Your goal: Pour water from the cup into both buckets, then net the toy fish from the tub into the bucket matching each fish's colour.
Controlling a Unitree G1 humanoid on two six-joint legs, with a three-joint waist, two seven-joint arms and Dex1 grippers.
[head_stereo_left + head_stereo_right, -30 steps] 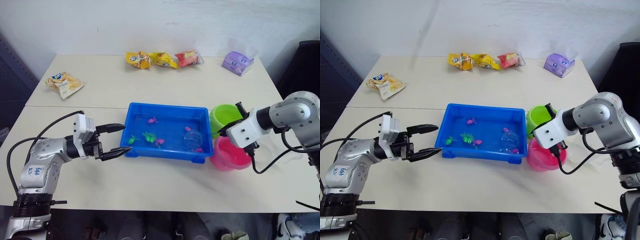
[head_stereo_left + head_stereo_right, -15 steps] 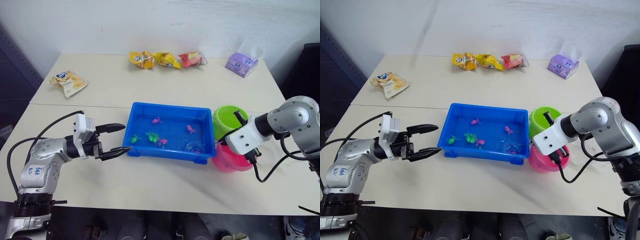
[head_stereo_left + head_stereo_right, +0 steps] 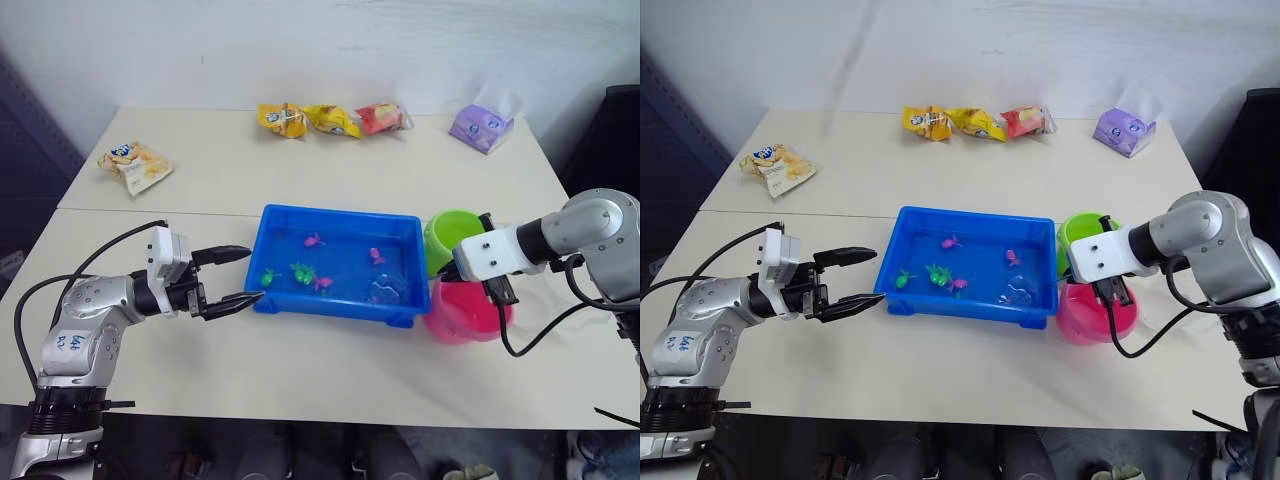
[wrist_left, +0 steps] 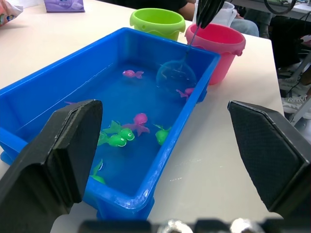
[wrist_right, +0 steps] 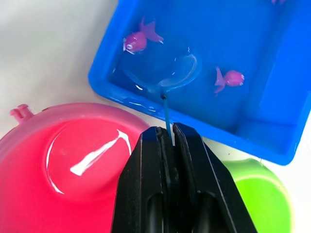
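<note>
Over the table [image 3: 300,380], right tool [image 5: 168,137] pinches the net [image 5: 167,77]; left tool [image 3: 240,276] gapes empty.

Two pale tables [image 3: 300,370] pushed together (a seam between them) stand against a plain white wall [image 3: 330,45].

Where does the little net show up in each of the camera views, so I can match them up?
Left eye view: net in the tub's corner nearest the pink bucket.
Right eye view: same corner.
Left wrist view: hoop in the water below the pink bucket.
Right wrist view: hoop in the water, stick held by the right gripper.
Shared landmark: the pink bucket.
</note>
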